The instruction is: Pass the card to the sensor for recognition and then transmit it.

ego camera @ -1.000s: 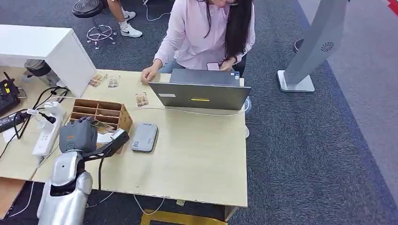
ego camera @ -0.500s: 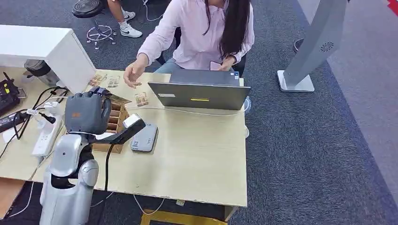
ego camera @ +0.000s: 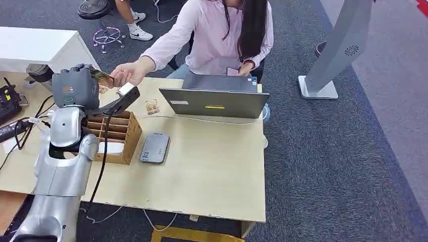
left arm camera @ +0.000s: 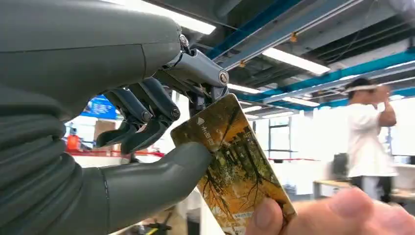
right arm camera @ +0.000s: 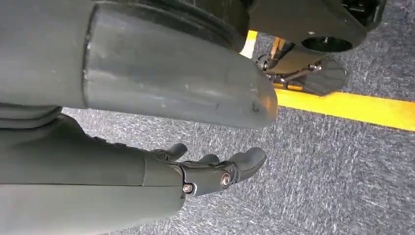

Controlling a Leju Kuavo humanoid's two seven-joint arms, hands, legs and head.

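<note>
Two hands met on the card (left arm camera: 235,166): robot's left hand (ego camera: 75,88), raised at approx 10 o'clock over the desk (ego camera: 212,166), pinched it betw. thumb and fingers (left arm camera: 147,122), while a person's hand (ego camera: 126,75) gripped its far end. Wooden organizer (ego camera: 118,133) sat below, sensor (ego camera: 155,147) just beside it twd 3 o'clock. Right hand (right arm camera: 210,171) hung over carpet, fingers apart, holding nothing.
</note>
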